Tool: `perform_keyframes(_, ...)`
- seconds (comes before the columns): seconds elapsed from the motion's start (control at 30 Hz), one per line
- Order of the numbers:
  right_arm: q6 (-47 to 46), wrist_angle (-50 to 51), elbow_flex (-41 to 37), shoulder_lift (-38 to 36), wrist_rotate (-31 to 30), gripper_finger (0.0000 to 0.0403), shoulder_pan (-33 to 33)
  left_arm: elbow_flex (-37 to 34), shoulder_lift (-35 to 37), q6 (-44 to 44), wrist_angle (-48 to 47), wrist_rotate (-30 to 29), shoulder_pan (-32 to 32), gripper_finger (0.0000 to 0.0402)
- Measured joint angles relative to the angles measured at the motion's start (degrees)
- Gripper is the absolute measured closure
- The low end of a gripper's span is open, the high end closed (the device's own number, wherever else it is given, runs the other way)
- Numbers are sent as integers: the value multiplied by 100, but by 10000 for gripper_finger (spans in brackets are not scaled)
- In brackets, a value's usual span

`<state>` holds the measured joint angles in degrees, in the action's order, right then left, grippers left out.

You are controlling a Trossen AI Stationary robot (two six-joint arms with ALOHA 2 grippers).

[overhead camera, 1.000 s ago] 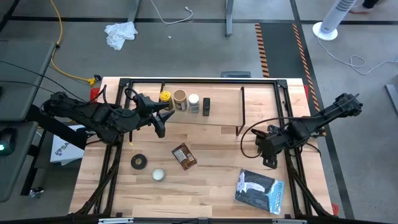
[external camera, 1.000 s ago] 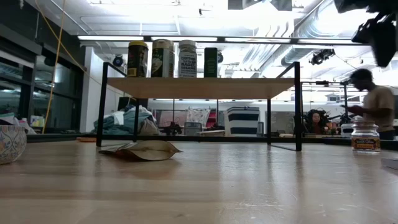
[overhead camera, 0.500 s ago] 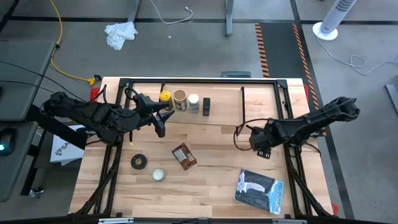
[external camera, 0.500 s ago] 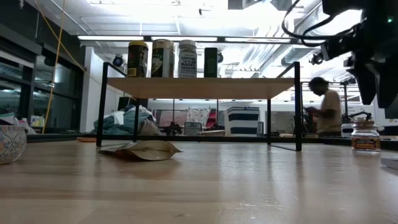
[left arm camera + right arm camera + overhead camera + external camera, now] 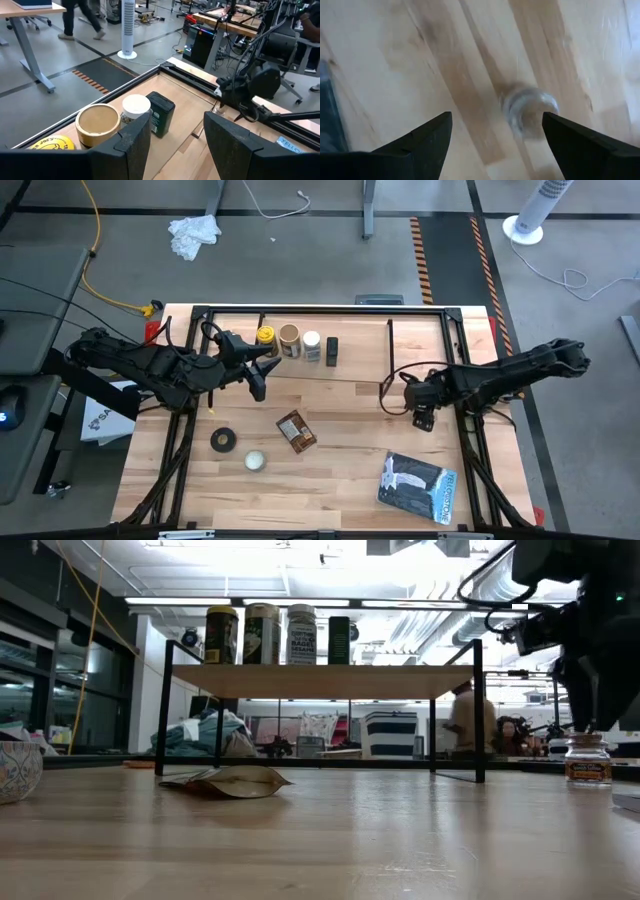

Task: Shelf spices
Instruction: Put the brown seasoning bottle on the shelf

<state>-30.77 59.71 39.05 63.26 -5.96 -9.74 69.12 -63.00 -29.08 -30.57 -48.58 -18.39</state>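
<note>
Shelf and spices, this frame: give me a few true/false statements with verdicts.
1. Four containers stand on the shelf. True.
2. The flat brown packet lies on the shelf. False: it lies on the table, in front of the shelf.
3. The right gripper holds the small jar. False: its fingers are open above it.
4. The left gripper is empty, beside the yellow-lidded jar. True.

Two dark fingers (image 5: 422,145) of the right gripper (image 5: 492,145) stand wide apart above a light wooden table (image 5: 410,60), framing a blurred small jar (image 5: 529,112) with a glassy look; a dark object (image 5: 326,107) shows at the picture's edge
</note>
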Motion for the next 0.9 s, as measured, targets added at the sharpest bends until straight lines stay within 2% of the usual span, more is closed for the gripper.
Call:
perform_keyframes(0.17, 118, -432, -205, 70, -362, 96, 11, 0, 0, -49, 1, 0, 0, 222)
perform_keyframes(0.4, -548, -418, -387, 118, -945, 96, 14, 0, 0, -219, 43, -2, 0, 222)
perform_keyframes(0.8, -799, -523, 250, 133, -769, 96, 39, 0, 0, -294, 87, -45, 0, 222)
perform_keyframes(0.9, -1016, -360, 392, 129, -1040, 96, 39, 0, 0, -389, 85, -46, 0, 222)
